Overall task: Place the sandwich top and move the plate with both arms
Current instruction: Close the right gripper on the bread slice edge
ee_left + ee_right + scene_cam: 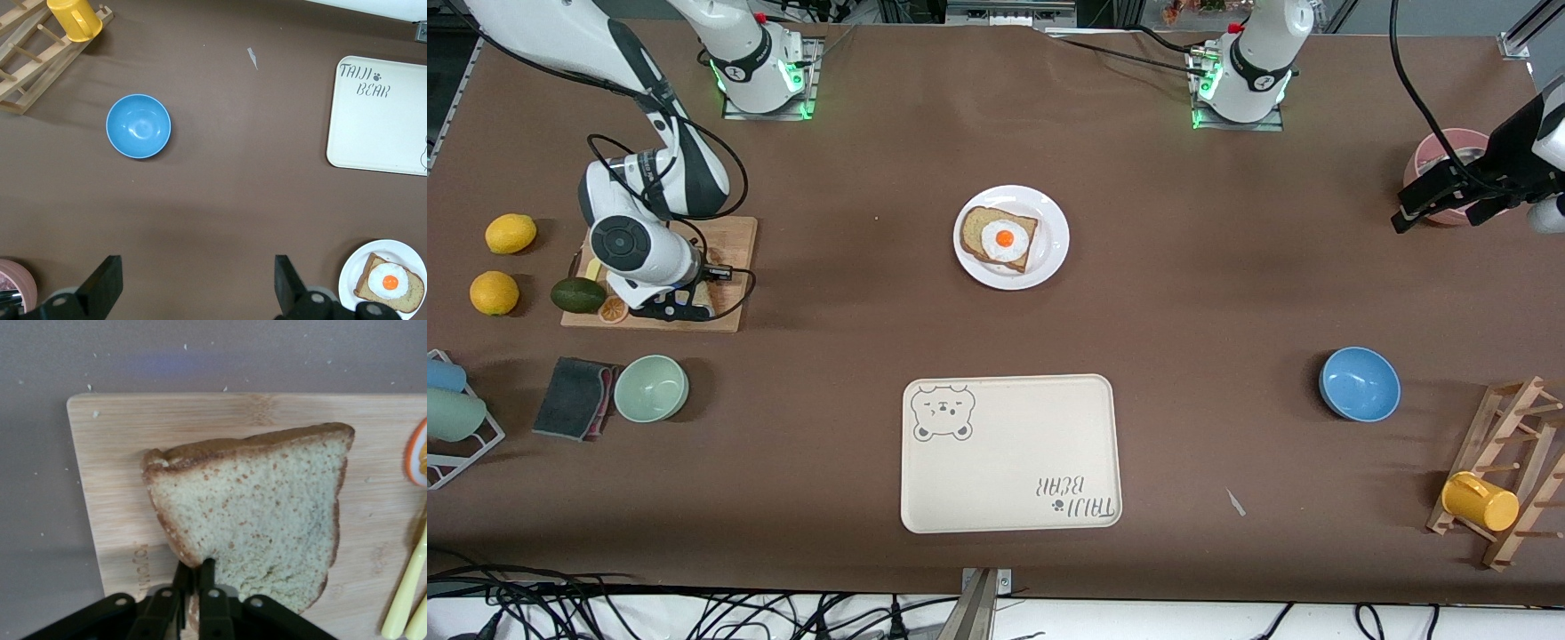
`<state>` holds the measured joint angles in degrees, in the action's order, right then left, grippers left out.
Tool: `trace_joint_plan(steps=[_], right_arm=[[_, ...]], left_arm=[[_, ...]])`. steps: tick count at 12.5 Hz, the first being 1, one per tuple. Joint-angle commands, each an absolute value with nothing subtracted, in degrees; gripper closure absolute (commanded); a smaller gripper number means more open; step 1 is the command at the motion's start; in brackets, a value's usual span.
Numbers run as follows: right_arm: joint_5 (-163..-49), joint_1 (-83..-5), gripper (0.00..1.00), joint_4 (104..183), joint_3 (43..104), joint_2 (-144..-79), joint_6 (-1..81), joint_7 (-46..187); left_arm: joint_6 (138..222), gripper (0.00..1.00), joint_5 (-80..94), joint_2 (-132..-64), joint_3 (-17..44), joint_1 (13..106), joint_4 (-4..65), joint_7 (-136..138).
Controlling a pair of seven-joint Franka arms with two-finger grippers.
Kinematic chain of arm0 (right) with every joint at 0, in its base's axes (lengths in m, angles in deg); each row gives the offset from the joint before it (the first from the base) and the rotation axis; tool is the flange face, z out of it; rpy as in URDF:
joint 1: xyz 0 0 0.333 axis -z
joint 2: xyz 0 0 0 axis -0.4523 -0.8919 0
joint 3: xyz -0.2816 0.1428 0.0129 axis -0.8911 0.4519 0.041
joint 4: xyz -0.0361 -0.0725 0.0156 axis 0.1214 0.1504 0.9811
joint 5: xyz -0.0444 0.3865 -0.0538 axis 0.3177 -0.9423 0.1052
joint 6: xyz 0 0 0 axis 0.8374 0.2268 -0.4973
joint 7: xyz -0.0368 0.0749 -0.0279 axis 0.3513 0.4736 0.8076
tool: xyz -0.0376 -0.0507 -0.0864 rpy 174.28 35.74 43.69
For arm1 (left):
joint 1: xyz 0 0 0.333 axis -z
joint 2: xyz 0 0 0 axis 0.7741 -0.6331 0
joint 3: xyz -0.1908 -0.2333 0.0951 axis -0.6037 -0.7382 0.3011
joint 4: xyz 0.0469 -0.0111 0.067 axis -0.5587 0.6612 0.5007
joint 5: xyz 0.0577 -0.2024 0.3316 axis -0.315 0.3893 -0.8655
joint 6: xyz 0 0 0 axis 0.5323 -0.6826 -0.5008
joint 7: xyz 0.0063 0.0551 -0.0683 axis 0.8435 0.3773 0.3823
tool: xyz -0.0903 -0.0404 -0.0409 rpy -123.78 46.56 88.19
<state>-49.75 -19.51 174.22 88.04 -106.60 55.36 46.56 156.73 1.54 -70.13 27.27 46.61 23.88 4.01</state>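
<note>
R wrist cam only: right gripper (193,577) jaws pinching sandwich top (257,517); left gripper (193,283) jaws spread.

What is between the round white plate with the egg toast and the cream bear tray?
Nothing. In the front view, only bare brown table lies between the round white plate and the cream rectangular bear-print tray, which sits nearer the front camera.

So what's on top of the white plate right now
The plate carries one bread slice topped with a fried egg. Whatever lies beneath that slice is covered. The sandwich top isn't there yet; the right gripper is shut on its edge over the cutting board.
</note>
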Motion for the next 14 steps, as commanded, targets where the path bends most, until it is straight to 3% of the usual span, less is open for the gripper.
trace_joint_plan(steps=[1, 5, 10, 14], right_arm=[[-48.6, -19.1, 1.0, 175.4, 87.8, -105.5, 54.0, 46.0], [-47.7, -19.1, 1.0, 175.5, 87.8, -104.9, 53.5, 46.1], [-47.4, -19.3, 1.0, 175.0, 88.4, -98.6, 47.2, 47.6], [-48.6, -19.4, 1.0, 173.3, 95.2, -96.7, 43.2, 36.6]], left_arm=[[155.6, 0.0, 3.2, -71.0, 27.5, 46.7, 21.9, 2.9], [155.6, 0.0, 4.0, -71.0, 27.5, 46.6, 22.0, 3.1], [155.6, 0.0, 4.0, -71.0, 27.5, 46.6, 22.0, 3.1], [155.6, 0.0, 4.0, -71.0, 27.5, 46.6, 22.0, 3.0]])
